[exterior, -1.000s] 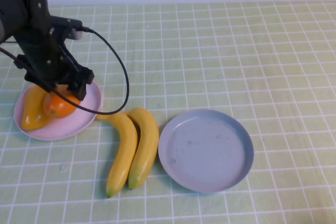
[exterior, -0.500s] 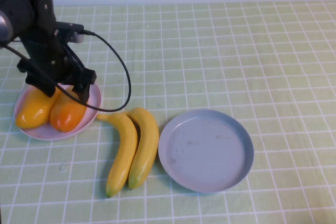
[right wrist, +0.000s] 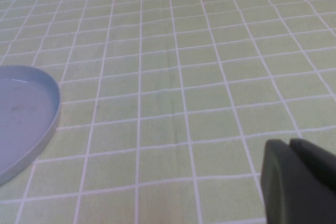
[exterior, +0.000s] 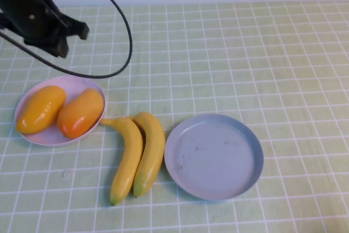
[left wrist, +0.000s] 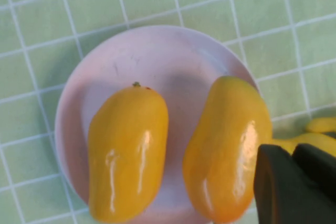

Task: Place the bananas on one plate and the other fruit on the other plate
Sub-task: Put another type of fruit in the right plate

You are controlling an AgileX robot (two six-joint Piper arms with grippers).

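Two glossy mangoes (exterior: 59, 111) side by side on pink plate (exterior: 76, 87); two bananas (exterior: 136, 154) touching, beside grey-blue plate (exterior: 214, 156).
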